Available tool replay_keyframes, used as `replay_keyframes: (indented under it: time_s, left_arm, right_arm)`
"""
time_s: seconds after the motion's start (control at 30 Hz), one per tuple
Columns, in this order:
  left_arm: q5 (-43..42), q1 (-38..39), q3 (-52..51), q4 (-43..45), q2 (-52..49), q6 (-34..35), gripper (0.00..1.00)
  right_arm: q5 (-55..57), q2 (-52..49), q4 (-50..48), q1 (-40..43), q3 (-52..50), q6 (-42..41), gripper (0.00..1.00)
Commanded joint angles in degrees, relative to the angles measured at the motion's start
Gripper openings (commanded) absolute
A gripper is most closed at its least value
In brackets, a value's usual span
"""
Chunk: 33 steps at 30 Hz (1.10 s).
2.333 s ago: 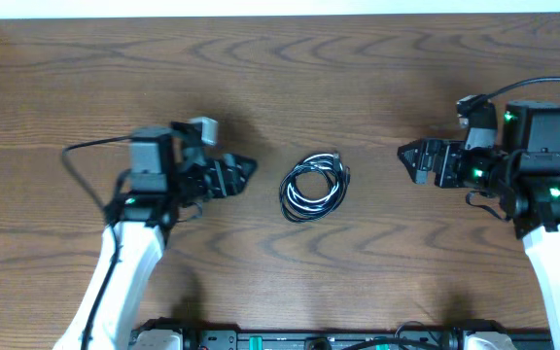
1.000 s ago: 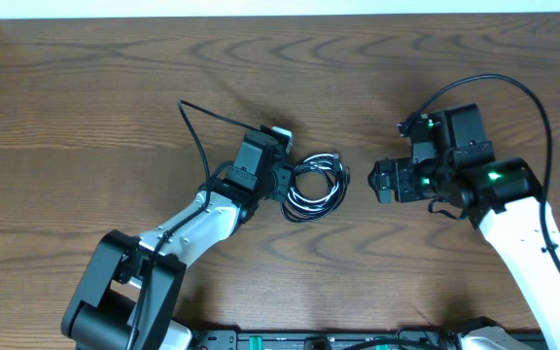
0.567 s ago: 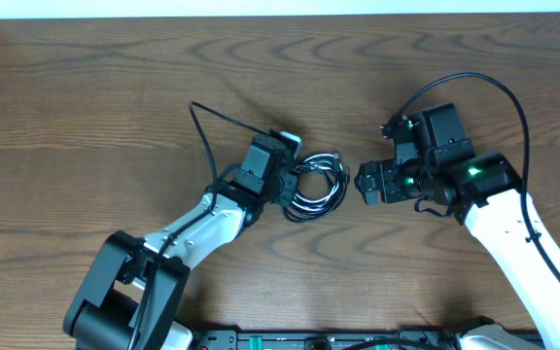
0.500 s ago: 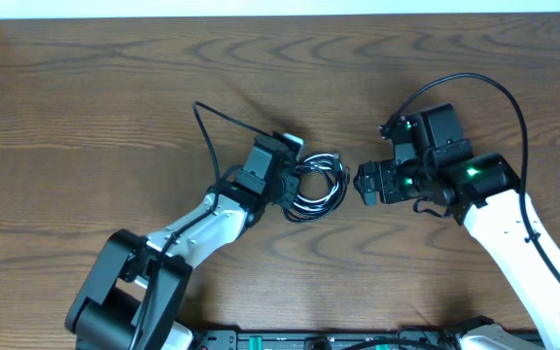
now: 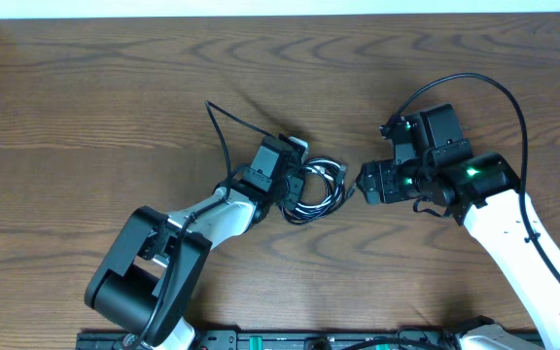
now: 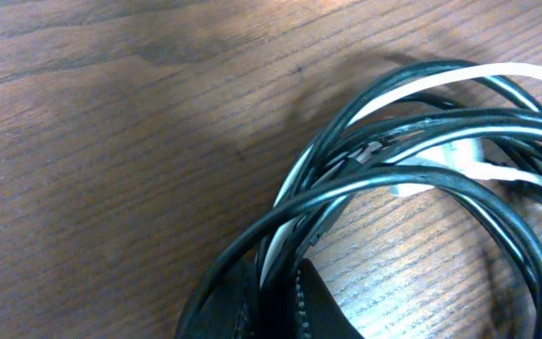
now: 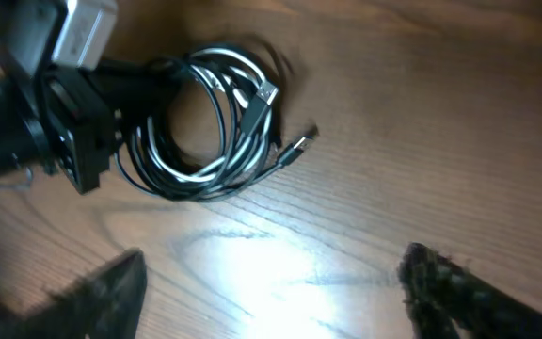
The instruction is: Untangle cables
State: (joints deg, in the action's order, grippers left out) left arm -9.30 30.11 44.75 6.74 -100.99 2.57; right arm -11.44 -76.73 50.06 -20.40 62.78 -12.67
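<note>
- Right now the cables (image 7: 205, 184) lie as one tight coil in the middle of the table (image 5: 115, 78): black loops with a white strand. Their plug ends (image 7: 266, 94) poke out on the side facing the right arm.
- At the coil's left rim sits the left gripper (image 5: 288, 185). Its wrist view shows the jaws almost together with strands caught between them, so it looks pinched on the bundle, probably to anchor it.
- Just beside the plugs, the right gripper (image 5: 366, 183) hovers with its jaws wide apart, touching nothing. I'd guess it is placed to take a loose end.
</note>
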Motion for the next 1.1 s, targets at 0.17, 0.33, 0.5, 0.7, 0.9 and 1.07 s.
replay_keyframes:
  time_s: [0.17, 0.33, 0.5, 0.7, 0.9, 1.07]
  left_arm:
    - [-5.1, 0.0, 0.4, 1.1, 5.7, -0.4, 0.07]
    - [-5.5, 0.3, 0.6, 1.0, 15.1, -0.3, 0.07]
    - [-7.2, 0.3, 0.5, 0.8, 20.5, -0.3, 0.07]
    - [-12.4, 0.8, 0.5, 0.9, 20.5, 1.1, 0.07]
    - [-12.3, 3.7, 0.7, 1.3, 20.7, 1.1, 0.07]
    - [-12.3, 5.0, 0.7, 1.3, 21.1, 1.1, 0.08]
  right_arm:
    - [2.1, -0.1, 0.0, -0.4, 0.5, -0.4, 0.09]
    - [3.0, -0.1, -0.2, -0.4, 0.5, -0.4, 0.03]
    - [1.5, -0.2, -0.7, -1.1, 0.5, 0.0, 0.40]
    - [-5.3, -0.2, -6.5, -5.8, 0.5, 4.0, 0.82]
    - [4.5, -1.0, -11.2, -10.6, 0.5, 1.7, 0.79]
    - [14.8, -3.0, -10.3, -10.7, 0.5, -1.8, 0.73]
